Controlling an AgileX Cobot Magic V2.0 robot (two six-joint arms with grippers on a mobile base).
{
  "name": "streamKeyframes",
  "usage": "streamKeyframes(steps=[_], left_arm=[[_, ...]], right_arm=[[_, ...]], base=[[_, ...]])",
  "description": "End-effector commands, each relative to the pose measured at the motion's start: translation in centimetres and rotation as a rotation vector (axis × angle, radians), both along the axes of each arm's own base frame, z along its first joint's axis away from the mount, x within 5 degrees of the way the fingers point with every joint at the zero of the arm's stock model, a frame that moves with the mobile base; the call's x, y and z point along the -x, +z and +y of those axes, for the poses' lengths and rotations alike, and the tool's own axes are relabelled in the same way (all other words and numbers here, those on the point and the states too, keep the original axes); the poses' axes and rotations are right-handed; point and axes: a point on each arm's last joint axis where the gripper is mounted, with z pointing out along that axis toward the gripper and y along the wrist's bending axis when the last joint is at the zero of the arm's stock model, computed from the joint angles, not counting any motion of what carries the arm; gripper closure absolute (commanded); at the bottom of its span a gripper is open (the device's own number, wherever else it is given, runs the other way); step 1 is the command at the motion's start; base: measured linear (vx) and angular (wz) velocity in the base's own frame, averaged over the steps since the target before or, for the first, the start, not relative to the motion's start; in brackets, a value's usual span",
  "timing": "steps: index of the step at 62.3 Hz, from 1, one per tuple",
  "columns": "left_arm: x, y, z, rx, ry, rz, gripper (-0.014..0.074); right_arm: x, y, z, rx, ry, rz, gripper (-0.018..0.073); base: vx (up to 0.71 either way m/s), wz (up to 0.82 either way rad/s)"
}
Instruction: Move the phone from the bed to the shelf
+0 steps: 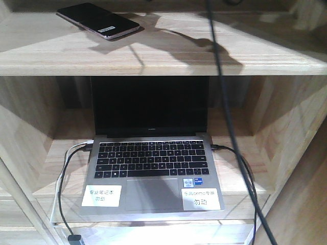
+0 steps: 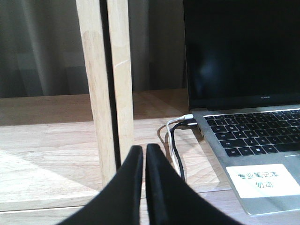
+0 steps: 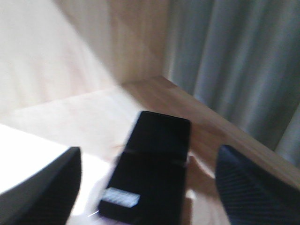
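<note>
Glossy black phone [image 1: 98, 21] lies flat on the light wooden shelf [image 1: 168, 61].
Right gripper [image 3: 150, 185] spread wide around it; left gripper [image 2: 144, 161] closed beside the silver laptop [image 2: 253, 140] below.

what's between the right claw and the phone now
Nothing visible. The glossy black phone lies flat on the light wood shelf board, in the open gap below the right claw, whose fingers stand apart on either side.

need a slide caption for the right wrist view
Right gripper open above the phone, which lies flat on the shelf.
</note>
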Motion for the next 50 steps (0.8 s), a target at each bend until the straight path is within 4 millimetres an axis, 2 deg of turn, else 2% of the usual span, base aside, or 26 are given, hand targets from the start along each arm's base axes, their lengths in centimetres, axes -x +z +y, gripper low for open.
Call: streamKeyframes(steps=[1,12,30,47,50], left_arm=[[-0.1,0.6,0.1,0.017,0.010,-0.073,0.0596],[-0.1,0.6,0.1,0.017,0.010,-0.073,0.0596],[-0.1,0.6,0.1,0.017,0.010,-0.073,0.0596],[-0.1,0.6,0.1,0.017,0.010,-0.073,0.0596],[-0.1,0.6,0.1,0.017,0.010,-0.073,0.0596]], right_arm=[[2.8,3.9,-1.3,-0.064,-0.014,-0.081,0.0062],[4.3,4.7,-2.0,-0.064,-0.002,-0.033,0.0148],[4.6,5.2,-4.2,-0.066,-0.035,0.017,0.0329],[5.9,5.2,-4.5,0.002,0.008,0.038,0.0570],[6.0,5.2,-4.6,0.005,0.003,0.040,0.0573]], base=[[0.00,0.00],[0.00,0.00],[0.00,0.00],[0.00,0.00],[0.00,0.00]])
